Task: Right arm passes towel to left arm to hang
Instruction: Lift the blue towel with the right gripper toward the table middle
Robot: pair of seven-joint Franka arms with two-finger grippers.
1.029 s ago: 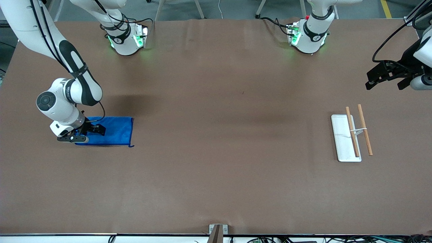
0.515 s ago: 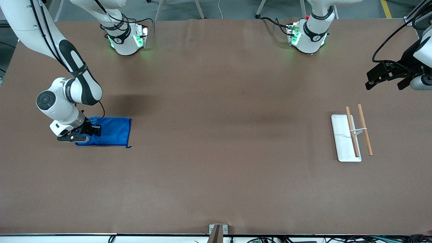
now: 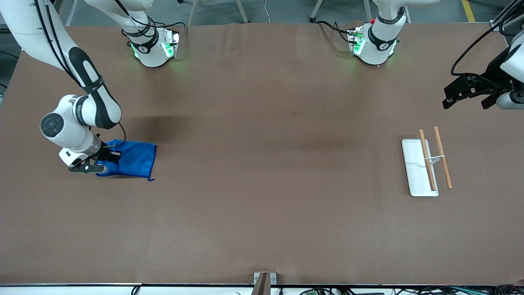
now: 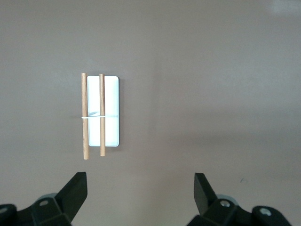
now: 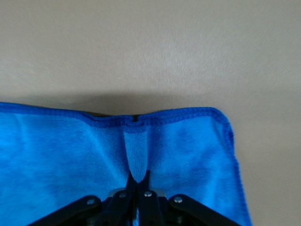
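The bright blue towel (image 3: 133, 160) lies at the right arm's end of the table, its gripped edge gathered into a pinched fold. My right gripper (image 3: 107, 156) is shut on that edge of the towel (image 5: 141, 155); in the right wrist view the right gripper (image 5: 139, 178) has its jaws closed on a raised ridge of cloth. My left gripper (image 3: 470, 91) is open and empty, waiting in the air at the left arm's end of the table. The left wrist view shows the left gripper (image 4: 140, 188) with jaws wide apart above bare table.
A white rack base (image 3: 414, 168) with two wooden rods (image 3: 443, 157) stands toward the left arm's end; it also shows in the left wrist view (image 4: 111, 113). A small metal bracket (image 3: 264, 279) sits at the table edge nearest the camera.
The right gripper has closed on the towel's edge; the towel has bunched and its free edge slid toward the right arm's end. The left arm has not moved.
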